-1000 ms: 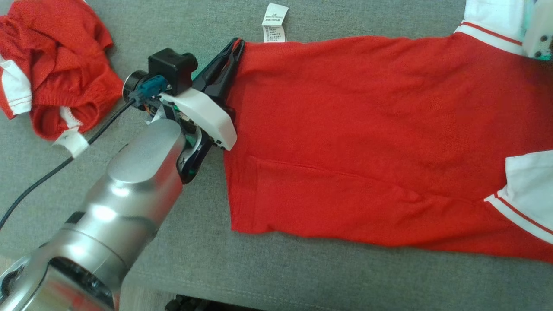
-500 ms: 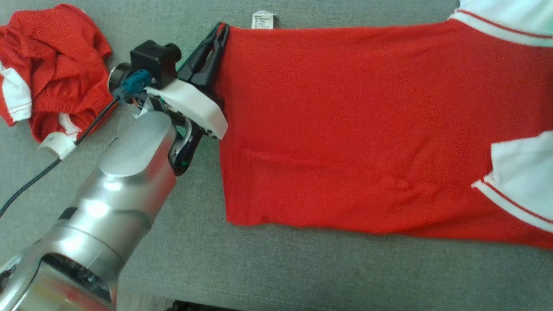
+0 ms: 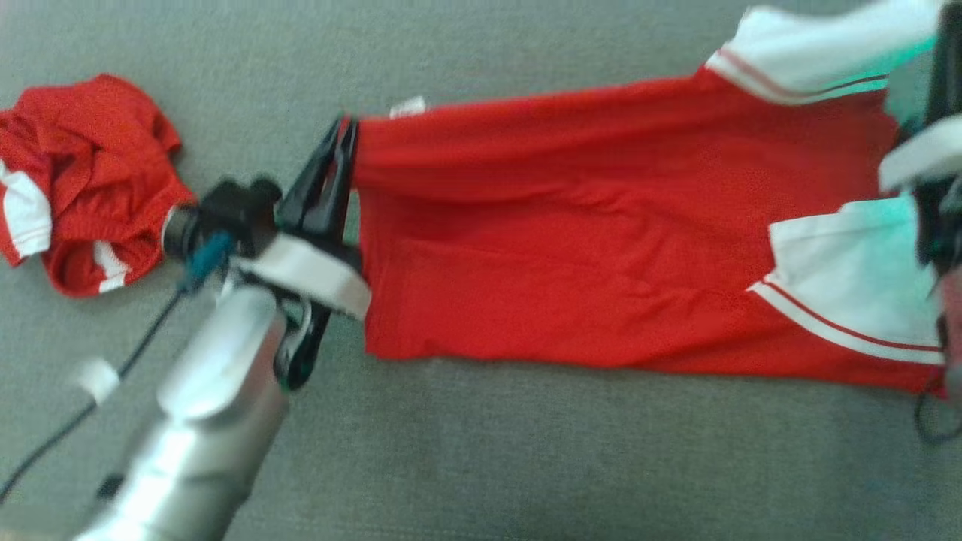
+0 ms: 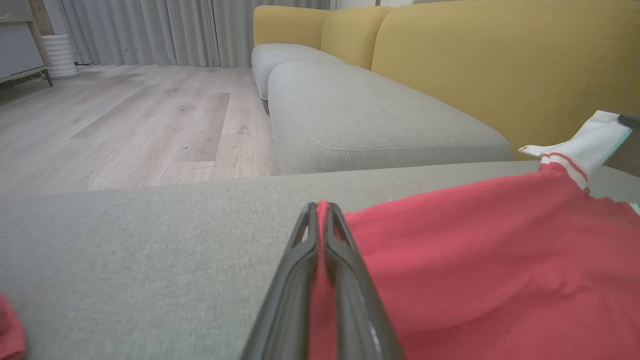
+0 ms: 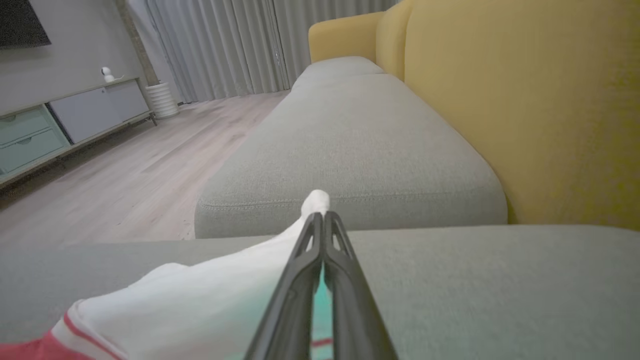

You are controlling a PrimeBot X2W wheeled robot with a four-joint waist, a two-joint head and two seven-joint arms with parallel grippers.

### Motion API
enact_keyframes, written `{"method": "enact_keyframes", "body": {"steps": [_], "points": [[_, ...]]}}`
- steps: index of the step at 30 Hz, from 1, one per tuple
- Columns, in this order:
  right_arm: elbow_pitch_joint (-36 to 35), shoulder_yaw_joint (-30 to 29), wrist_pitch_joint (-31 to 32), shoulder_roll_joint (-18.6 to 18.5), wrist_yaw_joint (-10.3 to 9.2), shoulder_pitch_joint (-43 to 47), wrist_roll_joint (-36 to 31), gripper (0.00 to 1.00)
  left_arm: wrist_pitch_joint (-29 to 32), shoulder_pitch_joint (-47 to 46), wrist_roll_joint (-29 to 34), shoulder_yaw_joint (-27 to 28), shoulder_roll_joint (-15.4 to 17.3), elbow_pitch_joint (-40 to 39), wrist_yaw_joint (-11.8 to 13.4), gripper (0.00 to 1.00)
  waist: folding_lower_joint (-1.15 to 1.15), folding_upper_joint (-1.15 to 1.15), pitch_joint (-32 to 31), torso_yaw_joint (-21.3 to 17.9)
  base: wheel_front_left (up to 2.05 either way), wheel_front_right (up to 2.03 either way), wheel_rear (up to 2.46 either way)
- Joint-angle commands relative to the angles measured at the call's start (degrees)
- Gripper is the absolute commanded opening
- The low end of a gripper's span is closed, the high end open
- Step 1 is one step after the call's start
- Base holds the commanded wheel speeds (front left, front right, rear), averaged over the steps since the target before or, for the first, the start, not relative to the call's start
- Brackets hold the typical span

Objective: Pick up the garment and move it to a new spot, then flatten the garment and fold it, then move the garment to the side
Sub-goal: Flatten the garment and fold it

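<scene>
Left gripper (image 4: 320,209) was closed on the garment (image 3: 586,248), with red fabric pinched between the two dark fingers at the far hem corner; a strip of red ran down the slot between them in the left wrist view. Right gripper (image 5: 320,217) was closed too, pinching the white sleeve (image 5: 210,295), a small white nub poking out past the tips. The garment lay stretched sideways across the grey seat cushion (image 3: 526,458), hem toward the robot's left, white sleeves with red-striped cuffs toward its right. Near edge rested on the cushion. Far edge ran between the two grips, and in the left wrist view the gripped sleeve rose off the seat. A small white label (image 3: 408,107) stuck out at the far edge just beside the left fingertips. Head view was motion-blurred, so fine wrinkles couldn't be read. A crumpled red piece (image 3: 83,180) with white trim sat on the same cushion well to the left, apart from the garment, near the left wrist's black cable (image 3: 128,361). Behind the seat was a yellow backrest (image 4: 500,65); beyond the cushions, pale wood floor (image 4: 125,125) and grey curtains (image 4: 140,30).
</scene>
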Motion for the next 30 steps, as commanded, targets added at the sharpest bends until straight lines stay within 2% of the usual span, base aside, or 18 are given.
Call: {"method": "enact_keyframes", "body": {"steps": [1,10,15,19,20,21,22,28,30], "points": [[-2.81,0.91,-0.73,0.14,-0.04,2.08,0.92,0.00,-0.53,-0.20,0.89,2.85,2.15,-2.12,0.62,0.00,0.01,0.00,-1.90,-1.56,0.00,0.00,0.00],[-19.12,-2.71,-0.96,3.78,-0.04,23.71,6.66,0.00,-0.53,14.96,7.97,10.55,0.53,-6.48,0.49,0.00,0.01,0.00,-6.06,-5.08,0.00,0.00,0.00],[-22.45,-5.42,-0.96,7.12,-0.04,31.16,6.60,0.00,-0.53,19.44,11.72,13.52,-1.04,-6.97,-0.29,0.00,0.01,0.00,-7.01,-5.98,0.00,0.00,0.00],[-22.05,-6.95,-0.93,9.46,-0.04,34.24,5.38,0.00,-0.53,21.72,14.75,16.33,-2.51,-6.09,-0.75,0.02,0.01,0.00,-8.12,-6.44,0.00,0.00,0.00],[-21.53,-7.52,-0.90,9.86,-0.04,34.46,5.08,0.19,-0.53,22.24,15.29,16.84,-2.75,-5.51,-0.59,0.36,0.01,0.00,-8.52,-6.49,0.00,0.00,0.00],[-21.42,-8.14,-0.91,10.22,-0.04,34.52,4.59,0.95,-0.53,22.72,15.87,17.48,-3.05,-5.30,-0.16,1.00,0.01,0.00,-8.95,-6.52,0.00,0.00,0.00],[-21.48,-8.47,-0.93,10.42,-0.04,34.54,3.66,1.00,-0.53,23.30,16.57,18.09,-3.39,-5.53,0.34,1.00,0.01,0.00,-9.41,-6.54,0.00,0.00,0.00],[-25.34,-10.13,-0.96,12.41,-0.04,35.80,-4.51,1.00,-0.53,29.35,20.08,23.31,-5.52,-10.48,5.32,1.00,0.01,0.00,-12.62,-6.62,0.00,0.00,0.00],[-26.69,-9.94,-0.96,13.09,-0.04,36.88,-8.23,1.00,-0.53,31.82,21.01,24.76,-6.22,-12.44,6.24,1.00,0.01,0.00,-13.62,-6.54,0.00,0.00,0.00]]}}
